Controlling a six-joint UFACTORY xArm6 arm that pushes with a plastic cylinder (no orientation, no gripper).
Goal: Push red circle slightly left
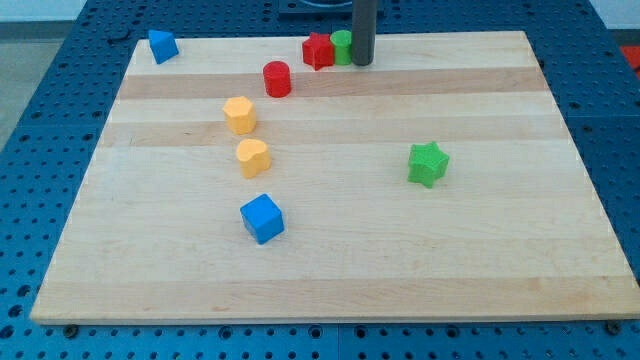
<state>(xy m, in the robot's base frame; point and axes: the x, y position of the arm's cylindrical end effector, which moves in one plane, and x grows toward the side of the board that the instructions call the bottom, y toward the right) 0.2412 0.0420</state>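
A pale striped wooden board [330, 250] lies on a blue perforated table [40, 120]. The red circle [277, 78] stands near the board's top edge, below-left of a red block [318, 50] and green block [342, 46]. The arm carries no pincer; its tip [362, 62] touches the green block's right side.

No text, label, brand, number or sign can be read anywhere: the blocks and the wooden tabletop [330, 250] are plain.
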